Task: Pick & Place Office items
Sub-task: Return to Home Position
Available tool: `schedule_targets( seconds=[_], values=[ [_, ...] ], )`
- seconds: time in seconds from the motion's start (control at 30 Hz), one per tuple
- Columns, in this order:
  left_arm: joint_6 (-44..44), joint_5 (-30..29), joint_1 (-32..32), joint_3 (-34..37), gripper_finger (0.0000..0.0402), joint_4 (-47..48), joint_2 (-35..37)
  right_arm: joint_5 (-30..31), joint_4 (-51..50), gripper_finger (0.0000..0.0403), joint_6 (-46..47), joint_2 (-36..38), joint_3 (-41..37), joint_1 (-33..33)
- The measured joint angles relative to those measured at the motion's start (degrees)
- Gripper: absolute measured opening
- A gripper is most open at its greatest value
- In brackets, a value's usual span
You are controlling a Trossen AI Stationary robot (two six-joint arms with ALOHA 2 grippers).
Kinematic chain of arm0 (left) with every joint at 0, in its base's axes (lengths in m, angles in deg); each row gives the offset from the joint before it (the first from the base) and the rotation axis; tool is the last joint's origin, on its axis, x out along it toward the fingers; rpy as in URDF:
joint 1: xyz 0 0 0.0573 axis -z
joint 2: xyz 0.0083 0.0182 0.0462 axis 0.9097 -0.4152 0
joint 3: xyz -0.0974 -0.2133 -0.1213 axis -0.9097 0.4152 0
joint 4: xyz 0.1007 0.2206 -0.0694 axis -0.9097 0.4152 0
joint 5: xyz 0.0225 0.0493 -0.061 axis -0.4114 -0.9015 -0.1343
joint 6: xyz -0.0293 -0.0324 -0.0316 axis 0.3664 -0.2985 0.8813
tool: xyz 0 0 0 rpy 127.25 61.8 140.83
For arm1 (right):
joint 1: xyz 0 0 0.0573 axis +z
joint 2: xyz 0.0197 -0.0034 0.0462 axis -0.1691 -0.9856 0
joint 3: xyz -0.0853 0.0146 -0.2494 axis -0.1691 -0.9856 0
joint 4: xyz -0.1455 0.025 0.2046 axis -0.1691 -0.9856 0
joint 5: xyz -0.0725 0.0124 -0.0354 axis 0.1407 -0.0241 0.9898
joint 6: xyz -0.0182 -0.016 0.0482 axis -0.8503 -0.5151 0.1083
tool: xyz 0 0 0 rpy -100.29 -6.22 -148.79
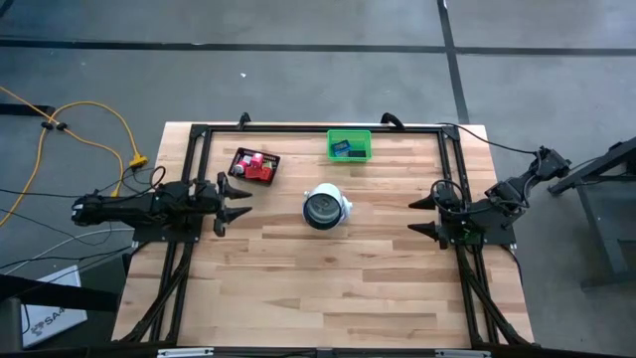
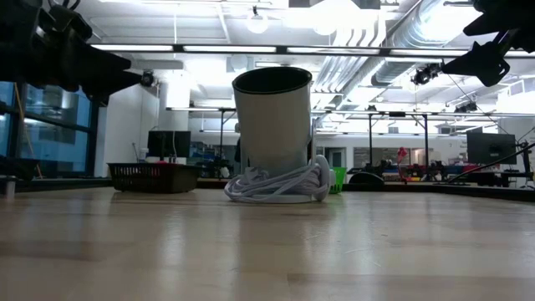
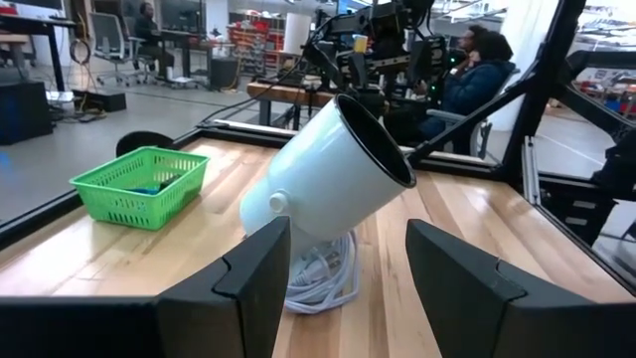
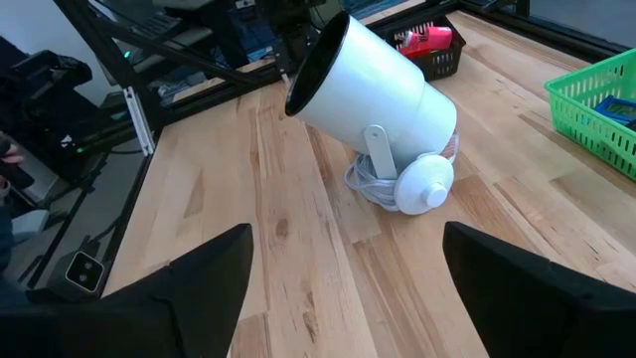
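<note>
The left gripper (image 1: 237,207) hangs over the table's left side, its fingers about half open with nothing between them. It points across the table (image 1: 328,288) toward the middle. The right gripper (image 1: 415,217) mirrors it over the right side, open wider and also empty, facing inward. Between the two stands a white spot lamp (image 1: 326,207) on its coiled cable, clear of both.

No office item lies loose on the bare wood, so judging by that there is nothing left to reach for.

The black mesh tray (image 1: 237,157) lies just beyond the left gripper, toward the far edge and slightly inboard. It sits askew, its long side running diagonally to the table edge. The left arm is clearly the nearer one. In the tray sit the red and pink blocks (image 1: 260,167), bunched together; their own orientation is too small to tell.

The green bin (image 1: 349,132) sits square against the far edge, roughly midway and a little nearer the right arm. It holds blue and teal flat pieces (image 1: 348,149).
</note>
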Motion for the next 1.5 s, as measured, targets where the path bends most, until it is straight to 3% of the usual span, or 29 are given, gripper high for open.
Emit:
schedule_targets(
  seconds=[1.5],
  values=[
    [0.0, 0.1, 0.0, 0.2, 0.0196, -2.3, 0.0, 0.0, 0.0, 0.0317, 0.0, 0.0, 0.0, 0.0]
  ],
)
